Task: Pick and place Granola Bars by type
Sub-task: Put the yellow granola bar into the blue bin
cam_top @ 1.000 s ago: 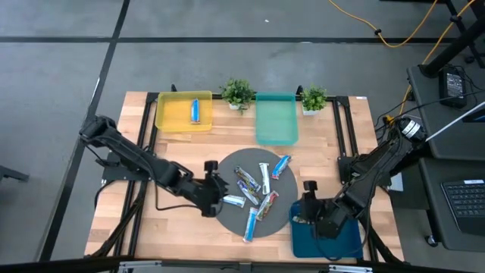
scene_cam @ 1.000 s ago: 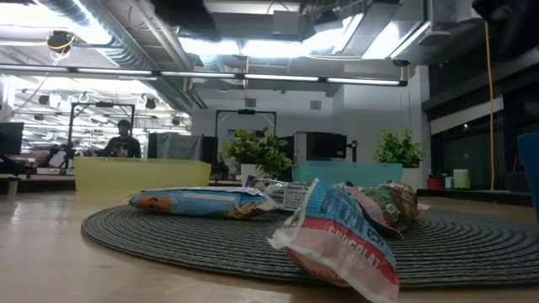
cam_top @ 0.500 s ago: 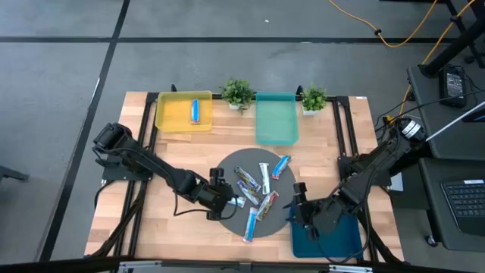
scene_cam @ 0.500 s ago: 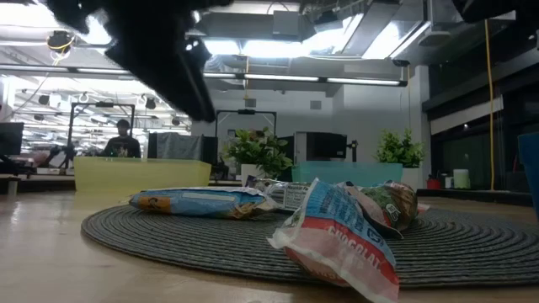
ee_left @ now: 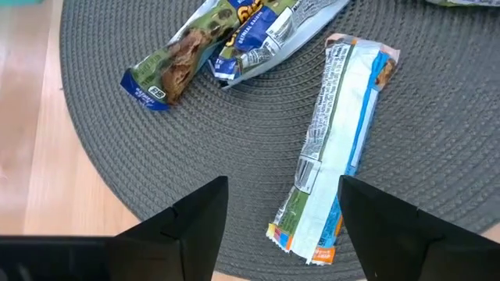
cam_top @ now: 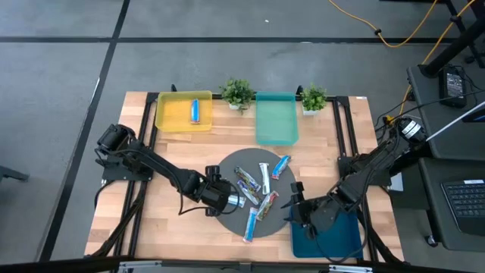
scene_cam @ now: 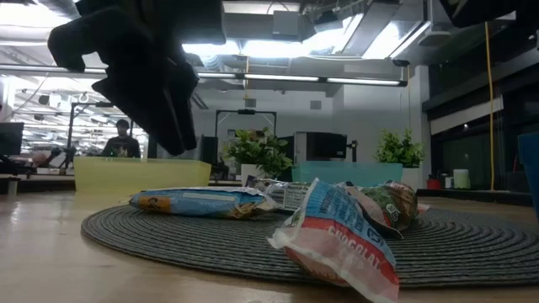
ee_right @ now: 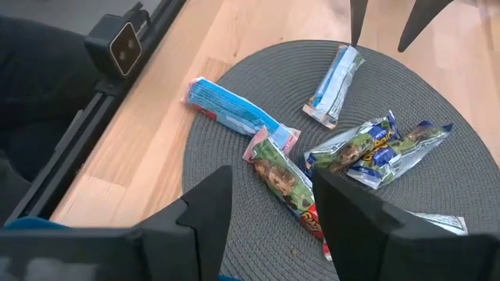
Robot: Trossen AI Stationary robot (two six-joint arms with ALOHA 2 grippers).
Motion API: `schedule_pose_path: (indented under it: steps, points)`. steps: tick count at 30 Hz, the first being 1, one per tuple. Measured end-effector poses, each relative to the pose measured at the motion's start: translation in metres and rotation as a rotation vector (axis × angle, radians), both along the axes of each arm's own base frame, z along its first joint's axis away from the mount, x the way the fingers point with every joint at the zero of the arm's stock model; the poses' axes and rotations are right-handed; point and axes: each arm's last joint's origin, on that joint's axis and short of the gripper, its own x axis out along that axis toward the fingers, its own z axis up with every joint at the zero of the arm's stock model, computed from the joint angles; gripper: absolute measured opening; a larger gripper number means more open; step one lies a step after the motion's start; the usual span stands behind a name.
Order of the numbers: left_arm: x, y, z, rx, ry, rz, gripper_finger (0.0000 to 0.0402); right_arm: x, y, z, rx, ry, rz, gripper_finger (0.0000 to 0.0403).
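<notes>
1. the left gripper point(ee_left: 277, 226) hangs just above the near-left edge of the round, dark grey woven mat point(cam_top: 229, 168), fingers apart and holding nothing; a slim blue-and-white wrapped granola bar point(ee_left: 337, 140) lies flat just ahead of the fingertips, slightly toward one finger.
2. to take it well, i judge the gripper should centre over the bar's middle, straddle its narrow width, and come down until the tips nearly brush the weave before closing, since the shiny wrapper looks likely to slip.
3. 2 more bars, a brown-and-blue one point(ee_left: 162, 72) and a blue-and-silver one point(ee_left: 258, 35), lie touching each other farther ahead, well clear of this grasp.
4. the right gripper point(ee_right: 269, 211) waits at the mat's opposite edge, fingers parted and empty, beside a dark blue tray point(cam_top: 333, 244); a pale blue bar point(ee_right: 234, 109) and a green-and-red bar point(ee_right: 285, 183) lie ahead of it.
5. roughly 7 bars remain on the mat; 1 blue bar point(cam_top: 195, 111) already sits in the yellow tray point(cam_top: 168, 117) far beyond the left gripper, while the teal tray point(cam_top: 276, 121) holds none.
6. the surface is a light wooden tabletop point(cam_top: 167, 148) with 2 small potted green plants point(cam_top: 239, 93) at its far edge; the low view shows an open workshop with ceiling lights and a person seated far off.
</notes>
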Motion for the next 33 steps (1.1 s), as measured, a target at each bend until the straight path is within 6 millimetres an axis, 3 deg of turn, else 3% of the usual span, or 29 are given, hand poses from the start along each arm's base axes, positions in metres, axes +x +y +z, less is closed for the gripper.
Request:
schedule_pose_path:
  steps: [14,24,28,33]
  points:
    - [0.007,-0.005,-0.041,-0.013,0.134,-0.010,0.0235,0.000,0.000,0.000,0.012,0.003,0.001,0.0181]
    - [0.008,-0.006,-0.044,-0.033,0.150,-0.015,0.0232,0.000,0.000,0.000,0.012,0.002,0.000,0.0181]
    - [0.008,-0.006,-0.044,-0.049,0.151,-0.010,0.0202,0.000,0.000,0.000,0.011,0.002,0.000,0.0181]
    - [0.008,-0.007,-0.044,-0.053,0.152,-0.012,0.0132,0.000,0.000,0.000,0.012,0.002,0.000,0.0181]
